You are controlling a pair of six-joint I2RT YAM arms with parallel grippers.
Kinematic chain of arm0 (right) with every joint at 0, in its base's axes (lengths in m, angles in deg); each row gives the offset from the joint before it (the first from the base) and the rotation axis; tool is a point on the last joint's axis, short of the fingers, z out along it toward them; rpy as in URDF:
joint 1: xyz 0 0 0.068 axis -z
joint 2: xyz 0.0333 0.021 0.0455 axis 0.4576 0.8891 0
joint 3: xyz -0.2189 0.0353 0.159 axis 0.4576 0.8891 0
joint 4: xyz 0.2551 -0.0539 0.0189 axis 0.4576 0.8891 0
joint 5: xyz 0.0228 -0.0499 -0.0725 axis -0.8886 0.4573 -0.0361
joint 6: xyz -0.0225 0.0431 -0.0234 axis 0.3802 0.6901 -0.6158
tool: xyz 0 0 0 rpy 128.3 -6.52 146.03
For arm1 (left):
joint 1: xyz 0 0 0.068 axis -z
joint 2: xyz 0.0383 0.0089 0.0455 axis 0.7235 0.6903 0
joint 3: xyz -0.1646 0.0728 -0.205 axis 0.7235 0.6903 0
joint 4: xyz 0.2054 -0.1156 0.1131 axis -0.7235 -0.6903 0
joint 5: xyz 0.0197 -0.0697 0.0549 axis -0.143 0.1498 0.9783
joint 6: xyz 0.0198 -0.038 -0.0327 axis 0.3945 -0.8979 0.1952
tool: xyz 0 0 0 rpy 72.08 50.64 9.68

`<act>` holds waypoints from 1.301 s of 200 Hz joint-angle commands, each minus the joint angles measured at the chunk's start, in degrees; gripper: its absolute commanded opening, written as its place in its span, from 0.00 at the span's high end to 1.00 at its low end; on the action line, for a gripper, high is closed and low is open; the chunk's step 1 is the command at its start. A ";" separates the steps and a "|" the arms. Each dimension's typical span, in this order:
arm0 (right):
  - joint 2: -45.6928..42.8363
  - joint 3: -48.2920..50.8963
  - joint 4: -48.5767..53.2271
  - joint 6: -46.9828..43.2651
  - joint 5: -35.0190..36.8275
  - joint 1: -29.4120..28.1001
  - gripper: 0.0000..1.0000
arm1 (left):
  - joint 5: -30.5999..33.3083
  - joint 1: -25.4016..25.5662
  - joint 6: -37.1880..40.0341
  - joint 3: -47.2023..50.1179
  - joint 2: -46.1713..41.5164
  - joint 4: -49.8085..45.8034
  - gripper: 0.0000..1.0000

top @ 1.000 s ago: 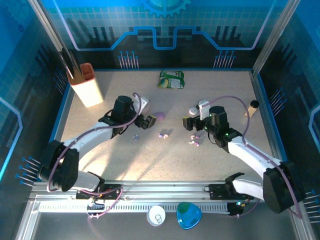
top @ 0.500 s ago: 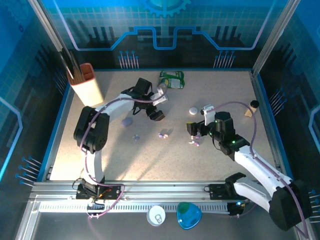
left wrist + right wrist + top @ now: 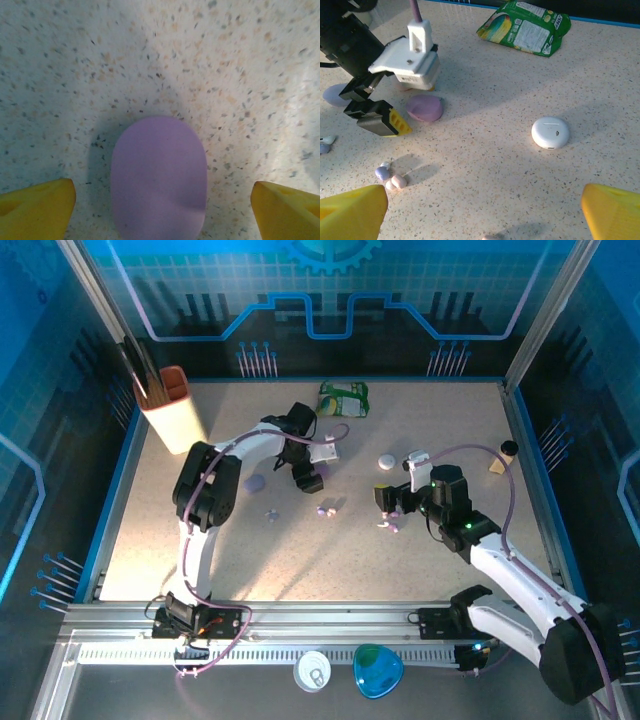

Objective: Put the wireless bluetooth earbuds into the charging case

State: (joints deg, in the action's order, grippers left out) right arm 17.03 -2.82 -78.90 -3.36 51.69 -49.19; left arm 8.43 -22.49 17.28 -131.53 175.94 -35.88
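Observation:
A closed lilac charging case [image 3: 159,175] lies on the speckled table between the yellow fingertips [image 3: 35,207] of my left gripper [image 3: 160,212], which is open with a gap on both sides. The right wrist view shows that case [image 3: 424,107] beside the left gripper [image 3: 407,107]. My right gripper [image 3: 482,215] is open over bare table and holds nothing. Lilac and pinkish earbuds [image 3: 390,177] lie to its left and more earbuds [image 3: 325,143] at the far left edge. In the top view, earbuds [image 3: 325,510] lie mid-table and others [image 3: 388,525] under the right gripper [image 3: 390,502].
A white round case [image 3: 386,462] lies closed between the arms, and a second lilac case [image 3: 255,482] sits left of the left gripper [image 3: 316,468]. A green packet [image 3: 343,398] is at the back, and a holder with sticks [image 3: 172,412] at the back left.
The left arm has stretched out across the table, bringing its gripper down around the lilac case with the fingers slightly narrower. The right gripper moved nearer, over the earbuds.

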 commanded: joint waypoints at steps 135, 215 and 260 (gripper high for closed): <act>8.63 -11.78 16.64 25.01 -10.27 7.63 0.00 | -7.77 0.18 -5.82 12.52 -11.97 11.29 0.62; 15.51 -5.91 -5.89 45.10 -33.06 7.90 0.05 | -17.44 4.31 -12.04 21.41 -24.29 18.71 0.61; 19.73 -5.20 -17.24 50.62 -40.25 4.75 0.22 | -18.94 7.64 -11.85 22.25 -26.46 19.53 0.61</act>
State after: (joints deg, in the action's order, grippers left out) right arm 34.67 -7.54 -87.14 42.37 18.51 -42.26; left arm -6.96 -16.39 6.15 -109.91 151.70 -17.67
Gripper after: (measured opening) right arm 0.817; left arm 0.393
